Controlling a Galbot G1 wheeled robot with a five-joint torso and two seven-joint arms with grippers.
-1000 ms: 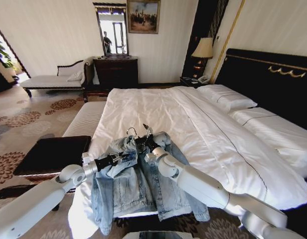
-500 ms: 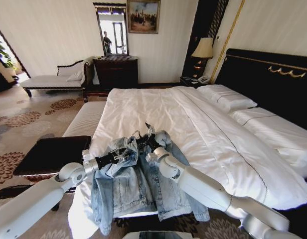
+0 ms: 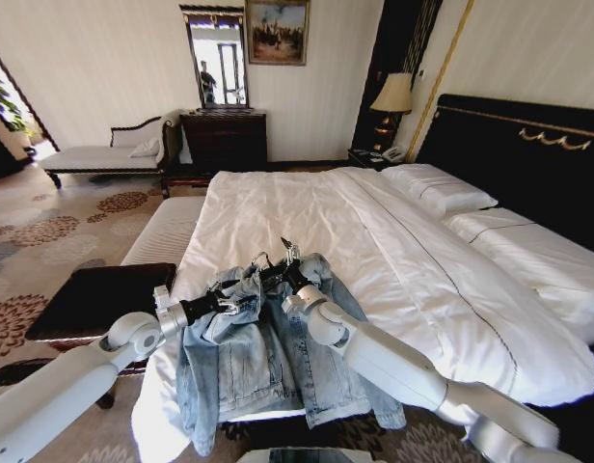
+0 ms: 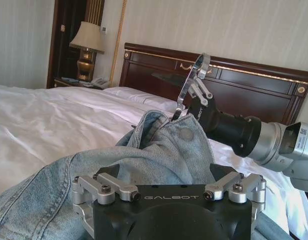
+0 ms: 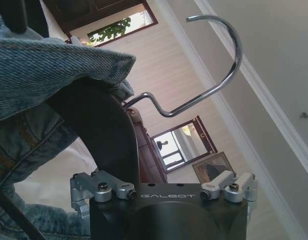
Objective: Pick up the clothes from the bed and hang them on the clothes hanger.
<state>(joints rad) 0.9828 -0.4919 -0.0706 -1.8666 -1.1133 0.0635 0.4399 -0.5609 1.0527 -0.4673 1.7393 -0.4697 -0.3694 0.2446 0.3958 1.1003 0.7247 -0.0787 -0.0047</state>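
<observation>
Denim jacket (image 3: 263, 357) (on the bed (image 3: 393, 251)) is by the open left claw (image 3: 241, 301); right claw (image 3: 289, 273) is closing on the hanger (image 5: 204, 75).

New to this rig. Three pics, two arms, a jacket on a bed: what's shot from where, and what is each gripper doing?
It is a wheeled robot with two arms. The wide picture comes from its head camera, looking down over a bed with white sheets. The other two come from cameras on each wrist, so each shows the black base of its own gripper at the bottom.

A light-blue denim jacket lies at the near edge of the bed, partly hanging over it. The left gripper is at the jacket's collar, with denim bunched right in front of its camera. The right gripper is closing on a black clothes hanger at its neck; the metal hook sticks up above the collar. The hanger's dark arm seems to run inside the jacket.
</observation>
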